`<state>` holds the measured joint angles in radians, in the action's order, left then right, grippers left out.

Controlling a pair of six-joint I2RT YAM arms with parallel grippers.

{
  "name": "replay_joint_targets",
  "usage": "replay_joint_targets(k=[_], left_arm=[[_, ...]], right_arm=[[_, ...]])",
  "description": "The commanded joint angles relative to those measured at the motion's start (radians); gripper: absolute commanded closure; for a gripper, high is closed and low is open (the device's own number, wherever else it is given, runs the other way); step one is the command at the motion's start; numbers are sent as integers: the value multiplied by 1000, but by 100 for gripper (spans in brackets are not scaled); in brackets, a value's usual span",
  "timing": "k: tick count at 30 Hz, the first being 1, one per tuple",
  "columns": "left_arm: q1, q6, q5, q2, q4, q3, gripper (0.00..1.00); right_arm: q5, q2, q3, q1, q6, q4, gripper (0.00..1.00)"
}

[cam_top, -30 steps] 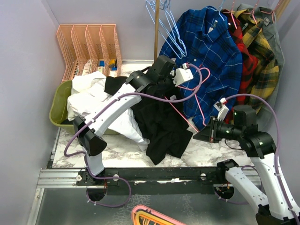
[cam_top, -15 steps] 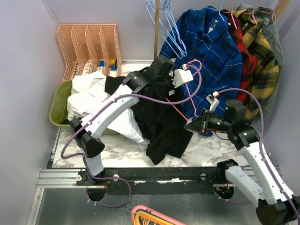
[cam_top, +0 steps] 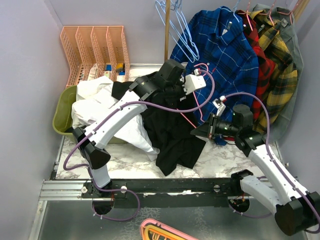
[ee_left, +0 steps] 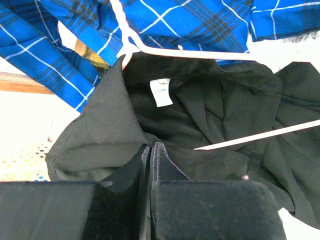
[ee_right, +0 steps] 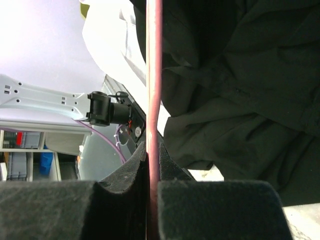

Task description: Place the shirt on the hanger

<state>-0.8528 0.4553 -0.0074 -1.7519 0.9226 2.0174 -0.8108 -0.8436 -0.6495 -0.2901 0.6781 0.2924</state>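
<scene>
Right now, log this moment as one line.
left gripper: shut on shirt | right gripper: shut on hanger | shirt: bunched, not yet hung

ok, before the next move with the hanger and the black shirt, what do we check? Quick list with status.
1. Left end effector shut on the shirt at the collar edge: ok.
2. Right end effector shut on the hanger wire: ok.
3. Collar spread open, label showing: ok.
4. Hanger arm inside the collar opening: cannot tell; one arm runs along its upper edge.
5. Hanger clear of the blue plaid shirt: cannot tell; they overlap in the left wrist view.
6. Shirt on top of the white garment, not under it: ok, as far as the top view shows.
</scene>
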Motion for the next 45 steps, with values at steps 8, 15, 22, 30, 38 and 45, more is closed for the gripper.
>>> replay_joint_targets(k=[8,15,22,30,38,45], left_arm=[[-11,18,181,49,85,-27,74],[-11,7,198,80,80,-52,43],[48,-39,315,8,115,288,1],[426,132,1081,-73,74,179,6],[436,259,1034,-158,4,161,11],[449,485,1059,-236,19,150,16]], right_arm=[[56,-93,49,-21,30,-297,99],[73,-117,100,-23,39,-382,99],[68,-176,172,-24,-31,-449,99],[73,-245,260,-30,-94,-595,99],[102,-264,258,-32,-155,-577,99],[95,-335,263,-36,-163,-610,99]])
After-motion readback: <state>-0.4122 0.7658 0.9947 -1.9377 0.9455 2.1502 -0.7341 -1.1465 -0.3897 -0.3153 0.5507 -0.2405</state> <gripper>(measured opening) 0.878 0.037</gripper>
